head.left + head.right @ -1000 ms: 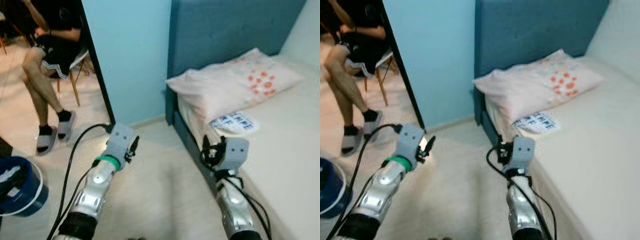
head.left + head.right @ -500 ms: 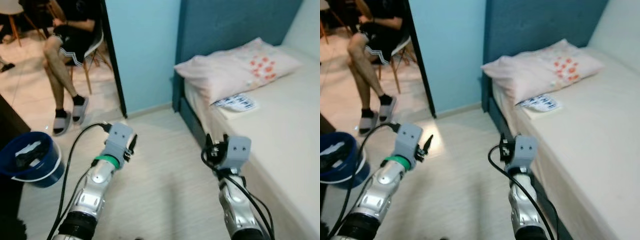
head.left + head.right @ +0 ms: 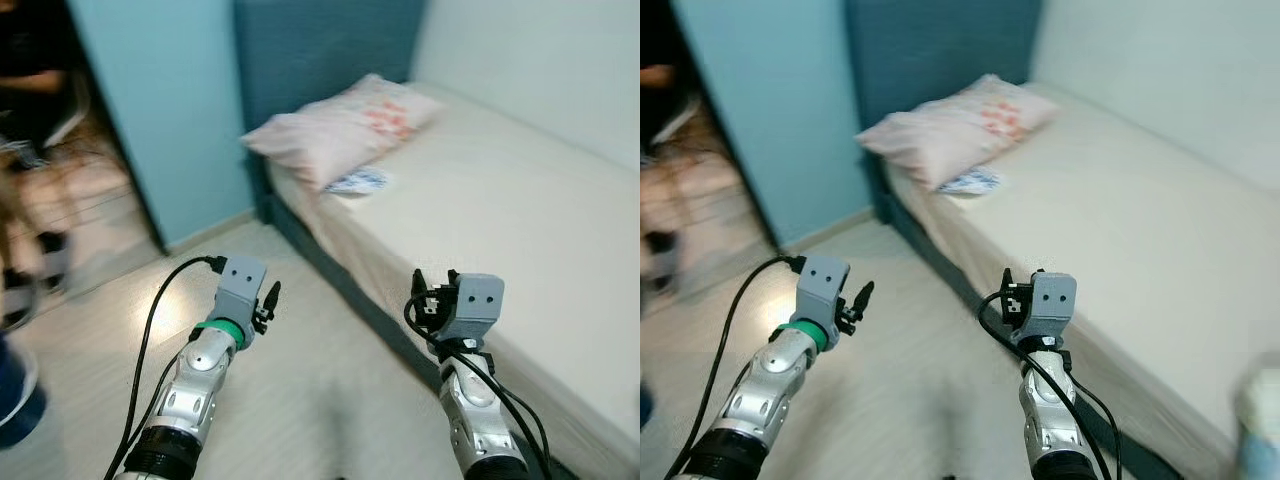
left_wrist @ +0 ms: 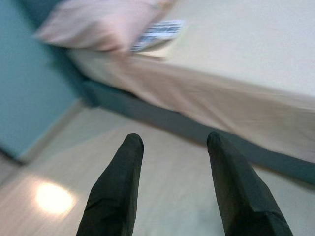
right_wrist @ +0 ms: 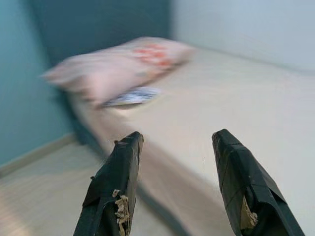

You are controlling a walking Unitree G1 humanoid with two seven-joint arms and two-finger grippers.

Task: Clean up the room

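Both tools are spread open and empty, left tool [image 4: 172, 196] over the floor [image 3: 320, 400], right tool [image 5: 172, 191] beside the bed [image 3: 520, 220]. The likely pickup is the printed packet [image 3: 358, 181] tucked against the pillow [image 3: 335, 125]. It's blurry (can't read it), so a reach from here could miss or snag the pillow.
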